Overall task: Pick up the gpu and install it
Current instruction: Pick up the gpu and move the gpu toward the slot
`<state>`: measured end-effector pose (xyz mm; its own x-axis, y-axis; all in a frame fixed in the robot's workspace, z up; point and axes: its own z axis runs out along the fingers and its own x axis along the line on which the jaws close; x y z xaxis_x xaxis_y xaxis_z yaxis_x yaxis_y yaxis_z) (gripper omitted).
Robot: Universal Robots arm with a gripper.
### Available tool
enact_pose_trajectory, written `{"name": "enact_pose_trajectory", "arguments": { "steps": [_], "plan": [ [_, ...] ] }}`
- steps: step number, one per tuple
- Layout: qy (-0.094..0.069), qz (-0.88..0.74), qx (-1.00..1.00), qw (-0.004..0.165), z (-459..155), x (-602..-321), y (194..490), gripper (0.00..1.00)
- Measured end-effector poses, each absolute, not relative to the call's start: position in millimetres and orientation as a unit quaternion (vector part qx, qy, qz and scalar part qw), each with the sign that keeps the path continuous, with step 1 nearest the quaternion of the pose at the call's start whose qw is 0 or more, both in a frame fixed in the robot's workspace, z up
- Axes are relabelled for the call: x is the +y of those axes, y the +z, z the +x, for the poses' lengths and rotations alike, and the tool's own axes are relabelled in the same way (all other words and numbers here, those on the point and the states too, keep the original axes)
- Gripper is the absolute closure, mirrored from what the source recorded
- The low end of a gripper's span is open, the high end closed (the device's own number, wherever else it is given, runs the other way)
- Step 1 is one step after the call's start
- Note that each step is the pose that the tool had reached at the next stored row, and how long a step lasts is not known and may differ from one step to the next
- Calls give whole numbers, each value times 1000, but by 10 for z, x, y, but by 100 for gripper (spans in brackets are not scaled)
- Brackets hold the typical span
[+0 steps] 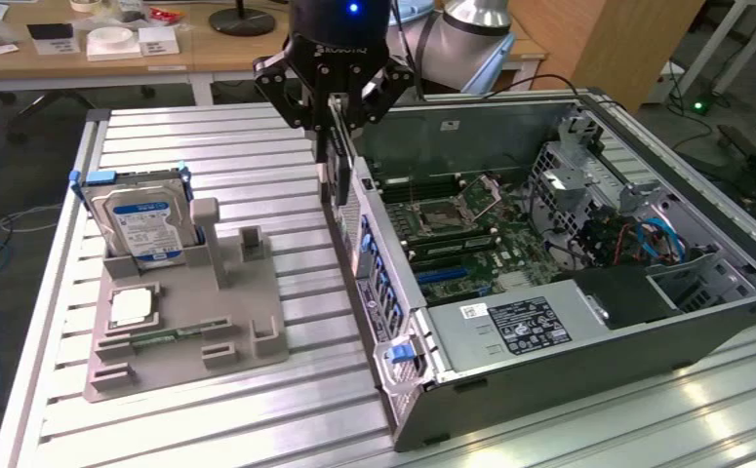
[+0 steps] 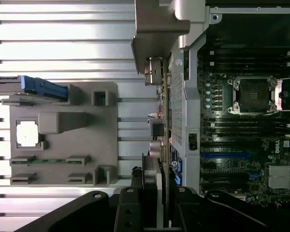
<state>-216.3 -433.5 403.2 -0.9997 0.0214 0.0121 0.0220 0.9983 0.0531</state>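
The gpu [image 1: 339,161] is a thin dark card that hangs on edge from my gripper [image 1: 336,109], which is shut on its upper edge. It hovers just above the rear wall of the open computer case [image 1: 690,322], between the case and the grey fixture [image 1: 209,327]. In the wrist view the gpu [image 2: 158,126] runs away from my gripper [image 2: 157,210], and its grey metal bracket [image 2: 157,29] is at the far end. The card sits over the case's rear edge, beside the motherboard [image 2: 241,145] and its blue slot [image 2: 227,155].
A blue-labelled hard drive [image 1: 143,224] stands upright in the grey fixture, with a small square processor chip [image 1: 131,307] in front of it. The motherboard's open processor socket [image 1: 450,210] and drive cages [image 1: 586,185] lie inside the case. All of this rests on a slatted metal table [image 1: 287,409].
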Motion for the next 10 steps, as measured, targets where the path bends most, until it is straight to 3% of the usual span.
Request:
{"name": "enact_pose_trajectory", "arguments": {
  "steps": [10],
  "plan": [
    [-27,-11,-1000,6,-2000,-4336,4032,72]
  ]
}}
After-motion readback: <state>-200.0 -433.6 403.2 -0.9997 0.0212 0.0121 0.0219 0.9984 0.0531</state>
